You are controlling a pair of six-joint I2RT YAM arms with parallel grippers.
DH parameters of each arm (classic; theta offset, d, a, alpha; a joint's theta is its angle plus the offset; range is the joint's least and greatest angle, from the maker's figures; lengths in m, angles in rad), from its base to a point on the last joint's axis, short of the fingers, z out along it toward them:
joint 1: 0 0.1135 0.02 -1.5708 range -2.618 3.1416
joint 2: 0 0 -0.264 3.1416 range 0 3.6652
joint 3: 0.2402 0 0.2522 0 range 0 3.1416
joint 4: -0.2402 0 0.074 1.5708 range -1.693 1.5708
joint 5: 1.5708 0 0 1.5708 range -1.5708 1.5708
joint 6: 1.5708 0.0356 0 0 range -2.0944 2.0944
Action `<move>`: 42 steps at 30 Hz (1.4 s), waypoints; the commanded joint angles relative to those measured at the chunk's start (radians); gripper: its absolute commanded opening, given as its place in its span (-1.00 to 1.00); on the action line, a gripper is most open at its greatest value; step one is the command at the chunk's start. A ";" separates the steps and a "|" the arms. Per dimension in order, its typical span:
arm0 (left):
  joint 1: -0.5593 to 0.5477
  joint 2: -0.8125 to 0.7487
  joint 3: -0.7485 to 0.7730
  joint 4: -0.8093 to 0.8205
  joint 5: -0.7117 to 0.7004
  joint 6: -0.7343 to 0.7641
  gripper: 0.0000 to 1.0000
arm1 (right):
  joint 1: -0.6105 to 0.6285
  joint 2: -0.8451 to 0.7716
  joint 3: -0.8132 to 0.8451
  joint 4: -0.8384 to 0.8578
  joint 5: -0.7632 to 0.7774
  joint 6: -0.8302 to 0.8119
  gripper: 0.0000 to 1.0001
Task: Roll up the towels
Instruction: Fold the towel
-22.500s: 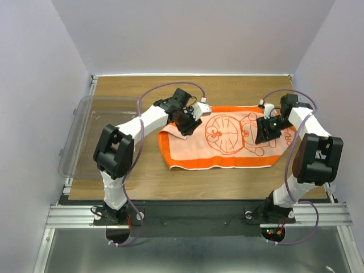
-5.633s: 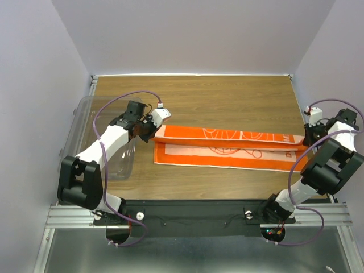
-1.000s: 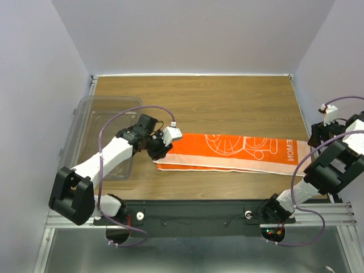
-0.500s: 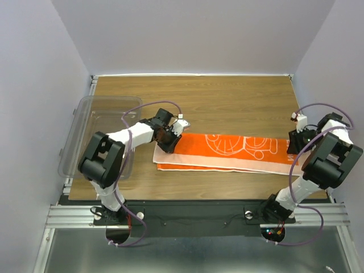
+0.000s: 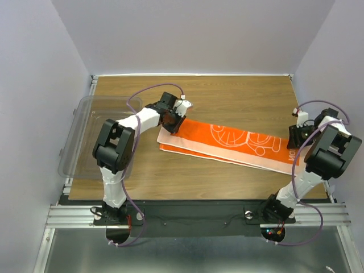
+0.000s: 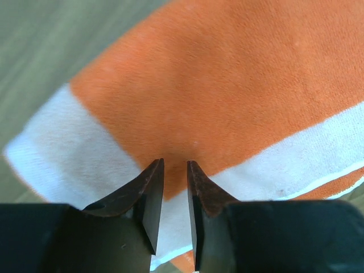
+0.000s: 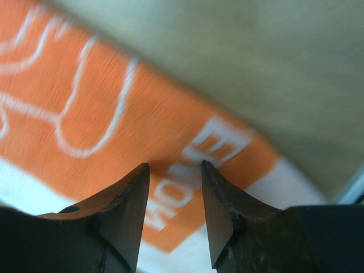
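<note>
1. Top external view: the towel lies folded in a long strip on the table, slanting from 10 o'clock down to 4 o'clock. The left gripper sits on its 10 o'clock end, the right gripper on its 4 o'clock end.
2. Left wrist: jaws a little apart and opening, tips over the orange cloth.
3. Right wrist: jaws partly apart over the white lettering; held or only touched, can't tell.
4. Count: one towel, two grippers, and one clear plastic tub at the towel's 9 o'clock.
5. Half a second ago the strip lay nearly level; now its left end has swung toward 12 o'clock.
</note>
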 commanded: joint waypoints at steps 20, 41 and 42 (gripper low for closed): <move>-0.037 -0.056 0.011 -0.004 0.063 -0.023 -0.21 | 0.105 -0.240 -0.085 -0.033 0.181 -0.035 -0.04; 0.096 -0.002 0.020 -0.038 0.026 0.026 -0.24 | 0.312 0.148 0.159 0.113 0.177 0.244 -0.05; 0.096 -0.019 0.026 -0.047 0.034 0.041 -0.23 | 0.312 0.142 0.171 0.111 0.181 0.248 -0.06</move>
